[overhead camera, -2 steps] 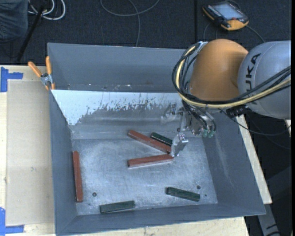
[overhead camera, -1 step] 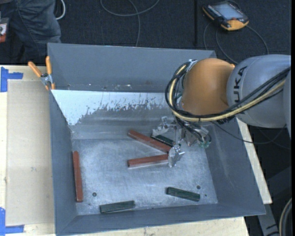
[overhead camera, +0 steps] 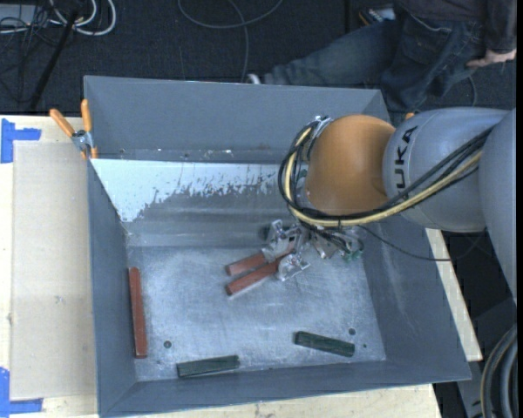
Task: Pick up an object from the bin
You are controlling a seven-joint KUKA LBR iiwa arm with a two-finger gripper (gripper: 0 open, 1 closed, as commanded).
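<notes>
Your tool point(overhead camera: 289, 258) sits at the upper-right ends of two reddish-brown flat bars point(overhead camera: 247, 264) in the middle of the grey metal bin point(overhead camera: 200, 120), their long axes running down-left from it; you cannot tell how far it is open or whether it grips either.

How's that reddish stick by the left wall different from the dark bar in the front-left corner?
The stick is red-brown, the bar dark green. The stick looks longer than the bar. The stick runs along the left wall, the bar along the front wall. Both are slim, straight and lie flat on the bin floor.
</notes>
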